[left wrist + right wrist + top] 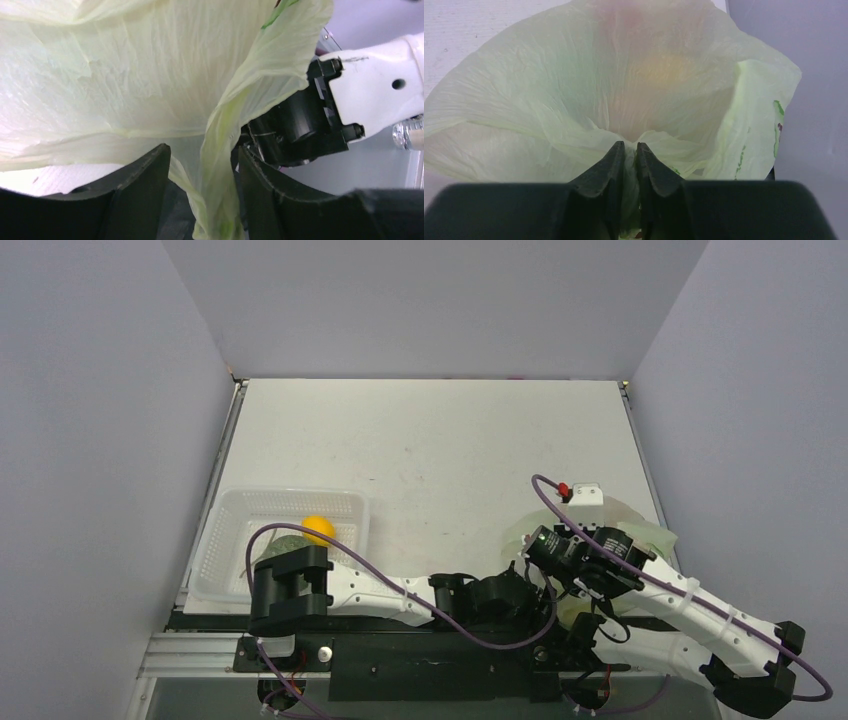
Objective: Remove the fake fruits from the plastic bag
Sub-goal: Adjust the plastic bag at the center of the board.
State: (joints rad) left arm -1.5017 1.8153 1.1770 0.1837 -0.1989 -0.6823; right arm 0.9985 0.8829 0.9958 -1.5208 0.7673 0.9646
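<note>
**Plastic bag**: pale yellow-green, thin and crinkled. It sits at the near right corner of the bench, bunched up between the two arms. A blurred orange patch shows through its wall, but its shape cannot be made out.

**Right pincer**: clenched on a gathered fold of the plastic bag, with the fingers almost meeting and film pinched between them.

**Left pincer**: released, with the fingers standing apart. A twisted strand of the bag runs down between them, lying nearer the right-hand finger.

**Basket**: white and latticed, at the near left edge of the bench.

**Orange fruit**: round and glossy. It lies inside the basket, just beyond the left arm's base, well apart from the bag.
</note>
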